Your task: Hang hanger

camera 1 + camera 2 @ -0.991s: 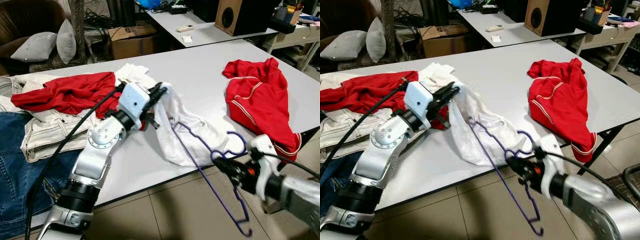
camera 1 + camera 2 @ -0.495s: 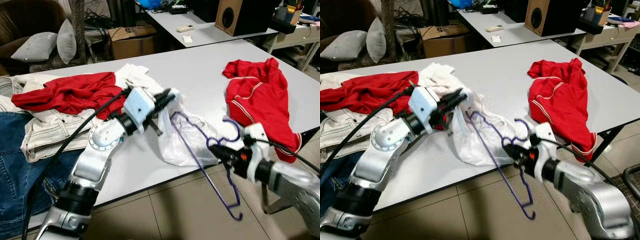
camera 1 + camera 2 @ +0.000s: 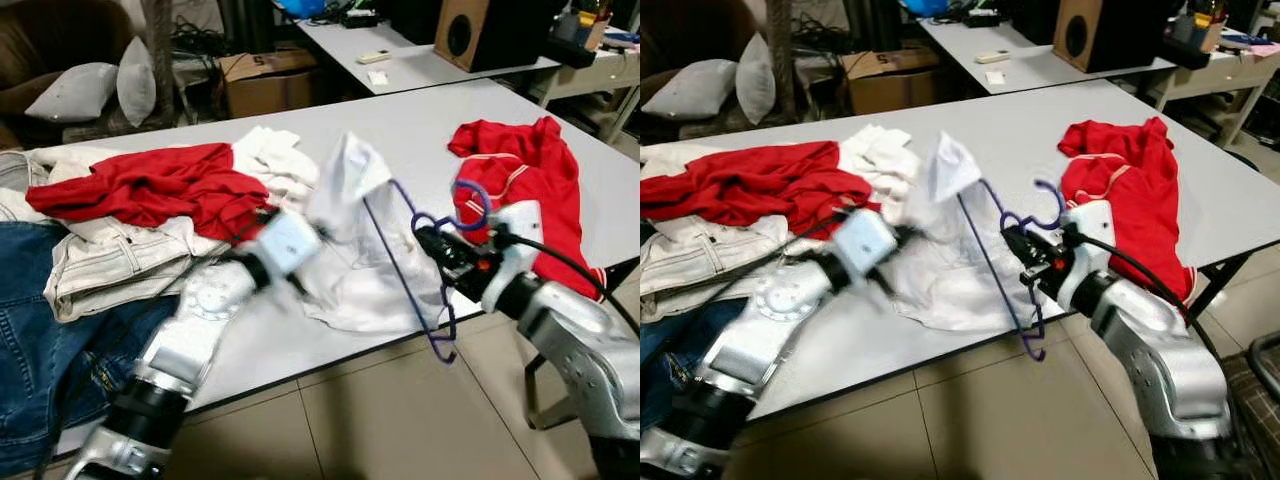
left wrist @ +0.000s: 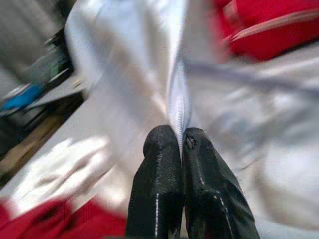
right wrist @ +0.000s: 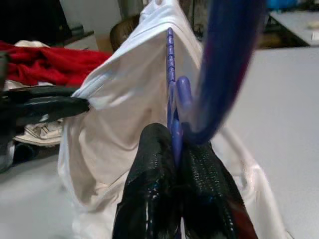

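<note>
Right wrist view: right gripper (image 5: pixel 175 149) clamps the purple hanger (image 3: pixel 410 255); left gripper (image 4: pixel 180 142) pinches the white shirt (image 3: pixel 350 215) beside it. Keep cloth taut.

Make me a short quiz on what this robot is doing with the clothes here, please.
1. True or false: the right pincer is shut on the purple hanger.
2. What does the left pincer pinch? A) red shirt B) white garment C) jeans
3. Fill in: one end of the hanger pokes up inside the ___ garment.

Key: 1 true; 2 B; 3 white.
</note>
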Motion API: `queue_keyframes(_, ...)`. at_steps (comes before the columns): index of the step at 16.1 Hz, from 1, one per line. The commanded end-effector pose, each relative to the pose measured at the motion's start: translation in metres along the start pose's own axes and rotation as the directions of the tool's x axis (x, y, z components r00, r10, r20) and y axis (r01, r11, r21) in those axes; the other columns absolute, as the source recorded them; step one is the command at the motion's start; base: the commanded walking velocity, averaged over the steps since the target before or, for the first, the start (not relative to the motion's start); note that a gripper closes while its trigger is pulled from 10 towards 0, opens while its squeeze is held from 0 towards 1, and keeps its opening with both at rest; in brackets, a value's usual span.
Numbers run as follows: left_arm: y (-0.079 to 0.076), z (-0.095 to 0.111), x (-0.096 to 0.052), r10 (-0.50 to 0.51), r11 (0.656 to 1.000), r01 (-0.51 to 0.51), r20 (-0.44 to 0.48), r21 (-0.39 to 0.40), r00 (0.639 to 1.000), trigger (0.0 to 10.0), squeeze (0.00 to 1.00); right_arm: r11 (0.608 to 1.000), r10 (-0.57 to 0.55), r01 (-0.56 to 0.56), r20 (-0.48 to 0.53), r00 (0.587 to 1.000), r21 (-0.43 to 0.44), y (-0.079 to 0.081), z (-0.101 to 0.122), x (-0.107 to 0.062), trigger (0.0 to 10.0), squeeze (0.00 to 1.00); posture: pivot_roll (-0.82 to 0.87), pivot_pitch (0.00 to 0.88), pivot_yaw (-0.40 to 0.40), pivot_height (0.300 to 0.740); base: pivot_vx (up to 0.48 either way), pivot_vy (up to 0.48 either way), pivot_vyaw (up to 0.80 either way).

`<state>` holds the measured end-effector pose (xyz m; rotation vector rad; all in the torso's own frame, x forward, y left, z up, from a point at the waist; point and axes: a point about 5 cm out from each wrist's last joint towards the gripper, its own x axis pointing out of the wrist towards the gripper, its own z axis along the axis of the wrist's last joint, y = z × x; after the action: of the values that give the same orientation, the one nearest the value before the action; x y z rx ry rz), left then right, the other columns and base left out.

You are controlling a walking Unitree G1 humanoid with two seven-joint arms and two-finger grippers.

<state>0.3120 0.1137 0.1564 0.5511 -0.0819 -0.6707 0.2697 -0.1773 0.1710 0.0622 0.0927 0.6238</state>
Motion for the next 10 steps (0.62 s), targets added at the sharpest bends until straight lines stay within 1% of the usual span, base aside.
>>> queue_keyframes(1,0.002,-0.003,-0.002,0.021,1.000,-0.021,-0.016,0.005,1.000,0.0,0.00,1.000,0.007,-0.005,0.060,0.998,-0.026,0.005,0.006,-0.006,10.0,0.00,-0.08,0.000,0.019,0.740,0.000,0.000,0.00)
queue_keyframes(2,0.000,-0.002,-0.003,0.008,1.000,-0.008,-0.008,-0.003,1.000,0.0,0.00,1.000,0.001,0.001,0.073,0.997,-0.027,0.006,0.006,-0.007,10.0,0.00,-0.08,0.000,0.019,0.740,0.000,0.000,0.00)
queue_keyframes(3,-0.013,0.004,-0.002,-0.064,0.998,0.064,0.034,-0.023,0.997,1.4,0.00,1.000,-0.016,0.016,0.115,0.993,-0.006,0.007,0.006,-0.008,10.0,0.00,-0.09,0.000,0.023,0.740,0.000,0.000,0.00)
queue_keyframes(4,-0.021,0.008,-0.001,-0.102,0.994,0.104,0.058,-0.034,0.993,3.3,0.00,1.000,-0.022,0.022,0.128,0.992,0.000,0.007,0.006,-0.008,10.0,0.00,-0.09,0.000,0.023,0.740,0.000,0.000,0.00)
queue_keyframes(5,-0.037,0.018,0.001,-0.190,0.979,0.198,0.121,-0.057,0.974,10.0,0.00,1.000,-0.028,0.029,0.121,0.992,-0.006,0.006,0.005,-0.005,10.0,0.00,-0.10,0.000,0.033,0.740,0.000,0.000,0.00)
queue_keyframes(6,-0.043,0.022,0.002,-0.219,0.971,0.231,0.144,-0.067,0.965,10.0,0.00,0.999,-0.030,0.032,0.112,0.993,-0.013,0.005,0.005,-0.004,10.0,0.00,-0.10,0.000,0.036,0.740,0.000,0.000,0.00)
queue_keyframes(7,-0.052,0.029,0.006,-0.258,0.959,0.274,0.177,-0.076,0.950,10.0,0.00,0.999,-0.040,0.041,0.109,0.993,-0.001,0.001,0.007,0.000,10.0,0.00,-0.11,0.000,0.044,0.740,0.000,0.000,0.00)
queue_keyframes(8,-0.052,0.030,0.007,-0.258,0.958,0.275,0.180,-0.079,0.949,10.0,1.00,0.999,-0.042,0.042,0.113,0.993,0.002,-0.001,0.009,0.002,10.0,0.00,-0.11,0.000,0.046,0.740,0.000,0.000,0.00)
queue_keyframes(9,-0.049,0.030,0.007,-0.249,0.959,0.269,0.183,-0.095,0.951,10.0,1.00,1.000,-0.024,0.023,0.118,0.993,0.009,-0.001,0.012,0.006,10.0,0.00,-0.10,0.000,0.047,0.740,0.000,0.000,0.00)
queue_keyframes(10,-0.042,0.035,0.004,-0.236,0.952,0.271,0.218,-0.144,0.947,10.0,1.00,1.000,0.005,-0.005,0.095,0.995,0.000,-0.002,0.011,0.009,10.0,0.00,-0.09,0.000,0.045,0.740,0.000,0.000,0.00)
